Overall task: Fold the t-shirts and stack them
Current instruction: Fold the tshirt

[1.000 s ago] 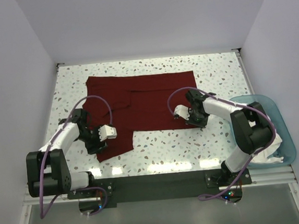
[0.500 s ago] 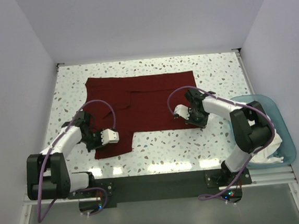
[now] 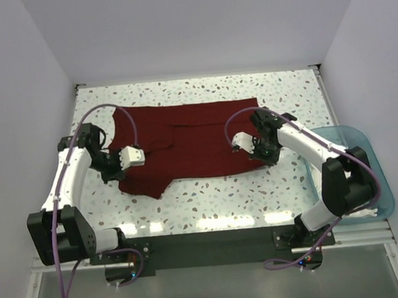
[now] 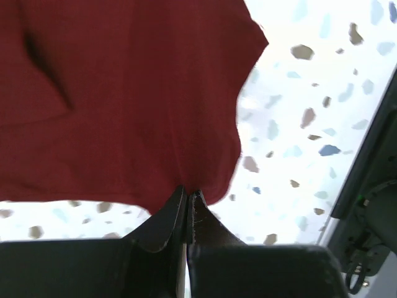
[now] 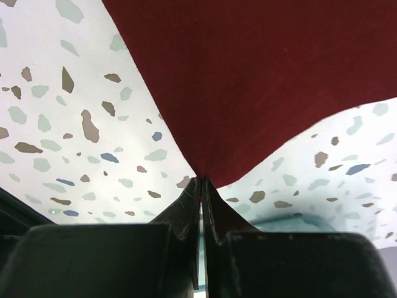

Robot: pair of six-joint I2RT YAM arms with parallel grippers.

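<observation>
Left gripper (image 4: 186, 197) — newly shut — joins right gripper (image 5: 201, 185), perhaps lifting maroon t-shirt (image 3: 191, 136).

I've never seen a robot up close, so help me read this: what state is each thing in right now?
maroon t-shirt: spread on the table, near edge pinched in two places.
left gripper: shut on the maroon t-shirt.
right gripper: shut on the maroon t-shirt.
white t-shirt: bunched in the blue tub.
blue tub: upright, holding the white t-shirt.

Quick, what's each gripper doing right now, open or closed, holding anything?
Left gripper: closed, pinching the edge of the maroon t-shirt.
Right gripper: closed, pinching another edge of the maroon t-shirt.
</observation>
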